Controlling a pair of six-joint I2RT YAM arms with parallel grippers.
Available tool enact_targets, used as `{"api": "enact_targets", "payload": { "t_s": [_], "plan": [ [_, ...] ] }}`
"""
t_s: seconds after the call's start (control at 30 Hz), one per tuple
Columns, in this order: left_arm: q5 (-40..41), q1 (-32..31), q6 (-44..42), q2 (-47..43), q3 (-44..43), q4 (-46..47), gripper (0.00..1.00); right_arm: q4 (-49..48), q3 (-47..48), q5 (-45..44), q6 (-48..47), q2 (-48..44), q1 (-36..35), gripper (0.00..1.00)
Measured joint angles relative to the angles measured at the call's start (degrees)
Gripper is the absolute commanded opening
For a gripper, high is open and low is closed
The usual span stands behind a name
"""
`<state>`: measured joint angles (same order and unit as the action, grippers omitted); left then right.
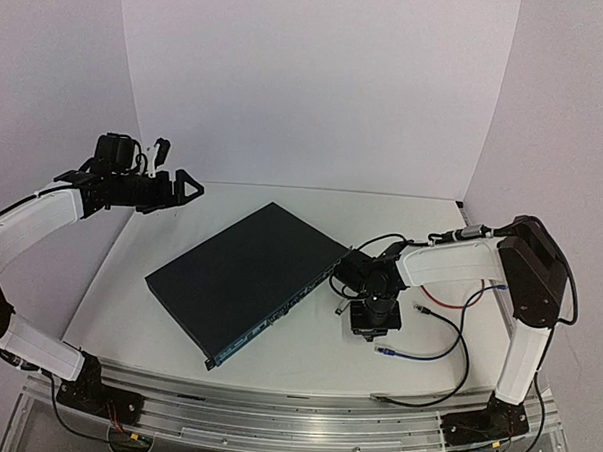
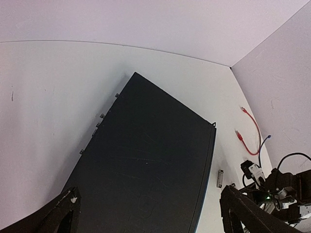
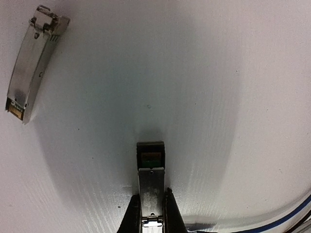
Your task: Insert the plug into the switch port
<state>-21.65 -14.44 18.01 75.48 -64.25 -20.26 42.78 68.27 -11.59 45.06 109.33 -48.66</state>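
Two claws are mine, and only one has work in hand. From the top camera my right claw point(image 1: 362, 294) hangs low over the table point(image 1: 306, 358), tips down; the switch point(image 1: 244, 279) lies flat just to its left, the long thin face with the sockets turned toward that claw; black, blue and red cables trail on the table to its right. My left claw point(image 1: 177, 171) is held high and well off to the far left, jaws apart, gripping nothing.

From the left wrist camera I look down between my spread fingers point(image 2: 63, 213) onto the switch's dark lid; a spare silver module point(image 2: 220, 178) lies on the table just beside the switch's long edge, between it and my right arm.

From the right wrist camera my right claw is clamped on the plug point(image 3: 150, 170), a slim metal module held by its rear end, its open end pointing ahead of my fingertips at bare table; the spare module lies ahead and to the left, well apart.

I judge the plug gripped but not yet lifted and the insertion not yet begun. To do it well I should keep the clamp firm, swing the wrist until the plug lies level and square to the socket face, pick one socket, then push straight along the plug's length; a tilted approach would likely jam at the socket's mouth, and the unbraced switch may slide.
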Motion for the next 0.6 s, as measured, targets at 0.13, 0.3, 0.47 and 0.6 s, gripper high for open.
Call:
{"api": "enact_targets", "payload": {
  "t_s": [0.13, 0.3, 0.47, 0.6],
  "plan": [
    [-2.54, 0.00, -0.06, 0.00, 0.08, 1.23, 1.00, -0.07, 0.00, 0.64, -0.80, -0.17, 0.00, 0.00],
    [-10.27, 0.00, 0.05, 0.00, 1.39, 4.29, 1.00, -2.00, 0.04, 8.82, -3.77, -1.50, 0.54, 0.00],
    [-23.04, -1.48, 2.30, 0.99, 2.76, 9.63, 0.99, -7.07, 2.21, 25.22, -8.08, -5.09, 0.52, 0.00],
    [-30.77, -7.15, 3.28, 3.42, 2.81, 13.21, 0.98, -10.87, 6.20, 35.40, -11.71, -7.45, 0.51, 0.00]
  ]
}}
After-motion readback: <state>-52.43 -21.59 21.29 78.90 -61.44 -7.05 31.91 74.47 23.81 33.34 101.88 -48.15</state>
